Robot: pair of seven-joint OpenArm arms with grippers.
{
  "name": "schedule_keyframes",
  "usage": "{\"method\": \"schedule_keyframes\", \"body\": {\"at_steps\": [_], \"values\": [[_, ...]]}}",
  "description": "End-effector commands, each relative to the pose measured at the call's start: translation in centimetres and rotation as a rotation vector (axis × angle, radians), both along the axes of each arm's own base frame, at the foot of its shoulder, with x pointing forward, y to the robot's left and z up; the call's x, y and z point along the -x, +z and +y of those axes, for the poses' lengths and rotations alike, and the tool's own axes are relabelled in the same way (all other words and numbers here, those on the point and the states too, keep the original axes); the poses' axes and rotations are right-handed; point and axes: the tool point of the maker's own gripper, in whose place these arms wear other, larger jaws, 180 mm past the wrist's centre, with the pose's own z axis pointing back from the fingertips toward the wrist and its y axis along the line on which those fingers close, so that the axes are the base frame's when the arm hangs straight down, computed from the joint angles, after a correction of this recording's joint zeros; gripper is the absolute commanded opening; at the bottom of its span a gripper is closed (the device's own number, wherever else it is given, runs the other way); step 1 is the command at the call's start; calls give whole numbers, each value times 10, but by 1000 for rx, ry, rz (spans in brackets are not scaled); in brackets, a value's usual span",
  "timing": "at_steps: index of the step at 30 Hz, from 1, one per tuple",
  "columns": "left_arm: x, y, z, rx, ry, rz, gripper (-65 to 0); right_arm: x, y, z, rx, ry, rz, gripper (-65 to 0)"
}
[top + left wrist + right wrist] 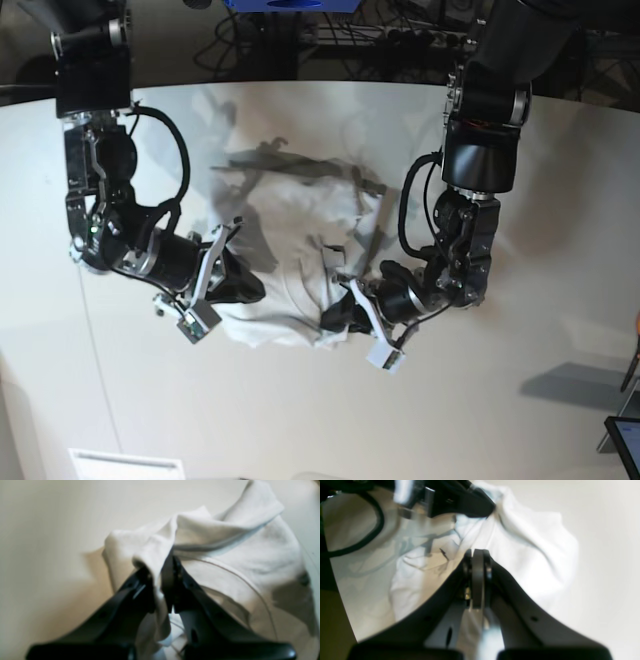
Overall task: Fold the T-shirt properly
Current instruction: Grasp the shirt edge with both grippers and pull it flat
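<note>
Smooth off-white tabletop, cable clutter behind. Left gripper pinches crumpled T-shirt; right gripper clenched, fabric between its pads unclear.

You're in a robotics lab: two black arms mounted over a smooth off-white tabletop, cable tangle on the dark floor behind it, monitor corner at the lower right edge.
</note>
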Motion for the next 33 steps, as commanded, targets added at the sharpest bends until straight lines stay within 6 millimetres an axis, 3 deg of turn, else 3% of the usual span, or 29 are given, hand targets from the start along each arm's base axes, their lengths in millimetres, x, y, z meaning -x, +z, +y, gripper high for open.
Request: {"method": "schedule_keyframes", "body": {"at_steps": [1, 13, 22, 28, 33], "values": [[-14, 25, -1, 31, 4, -65, -605, -13, 19, 6, -50, 7, -47, -649], [-13, 22, -1, 31, 3, -60, -579, -55, 10, 8, -77, -24, 31, -649], [-12, 20, -1, 30, 4, -54, -578, -81, -18, -4, -122, -96, 132, -649], [-10, 5, 5, 25, 20, -5, -578, -80, -55, -12, -167, -153, 231, -650], [-11, 4, 13, 13, 28, -5, -578, -86, -64, -19, -187, -193, 263, -650]]}}
